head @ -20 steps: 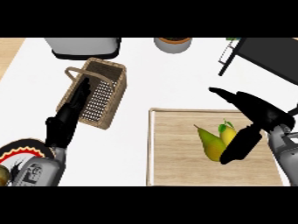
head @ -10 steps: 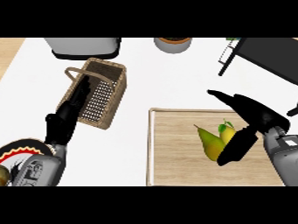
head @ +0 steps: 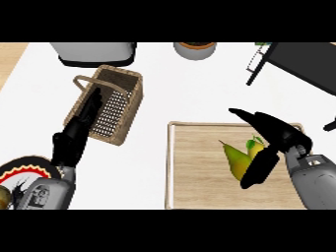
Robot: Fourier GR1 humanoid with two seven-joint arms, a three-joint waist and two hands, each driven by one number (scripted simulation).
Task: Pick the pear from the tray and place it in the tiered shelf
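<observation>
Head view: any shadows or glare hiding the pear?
Head view: even, flat light, no glare; only a faint shadow under the wicker basket. The pear on the tray is partly covered by the right hand, not by shadow.

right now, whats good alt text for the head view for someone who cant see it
The robot's right hand is open around a green pear lying on a wooden tray on a white counter. The left hand rests over a wicker basket; a black tiered shelf stands at upper right.
</observation>
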